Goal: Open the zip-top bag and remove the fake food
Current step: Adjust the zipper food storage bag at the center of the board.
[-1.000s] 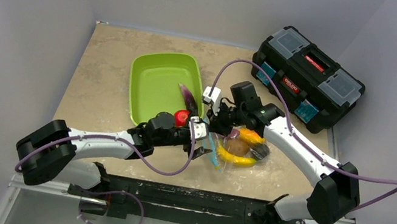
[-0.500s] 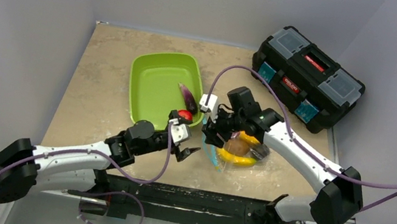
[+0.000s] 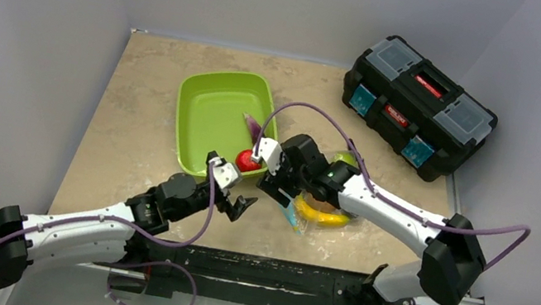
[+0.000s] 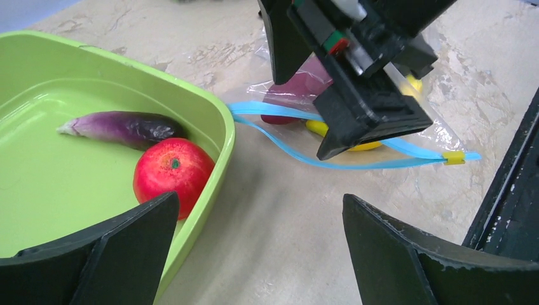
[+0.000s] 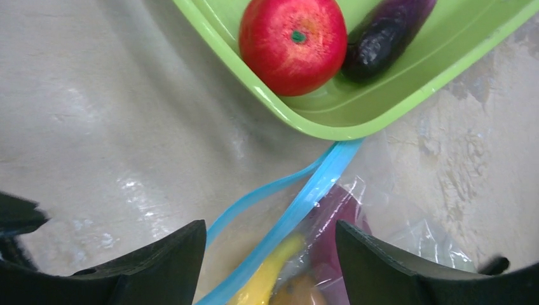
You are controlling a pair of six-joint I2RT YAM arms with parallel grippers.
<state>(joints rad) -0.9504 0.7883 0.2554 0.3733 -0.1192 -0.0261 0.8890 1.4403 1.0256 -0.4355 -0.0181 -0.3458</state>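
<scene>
The left gripper (image 3: pixel 238 207) hangs just off the near right corner of the lime-green tray (image 3: pixel 211 113), low over the bare table. Its jaws are spread wide and nothing sits between them.

Inside the tray, at that same near right corner, lie two pieces of the fake food. The purple eggplant (image 3: pixel 257 127) rests along the tray's right wall. The red apple (image 3: pixel 249 160) sits against it on the near side, tucked into the corner.

The right gripper (image 3: pixel 275 187) is just right of the tray's near right corner, pointing down over the mouth of the zip-top bag (image 3: pixel 341 207). Its jaws are parted, and the teal-blue zipper strip (image 5: pixel 305 197) runs under the gap without being pinched.

The bag lies flat on the table to the right of the tray, with its mouth touching the tray's rim (image 5: pixel 330 130). The two halves of the strip are parted into a loop, so the mouth is open. A yellow banana (image 3: pixel 323 215) and a dark reddish piece (image 5: pixel 337 210) show through the clear plastic.

A black toolbox (image 3: pixel 418 107) stands well to the right of the tray, at the table's far edge.
</scene>
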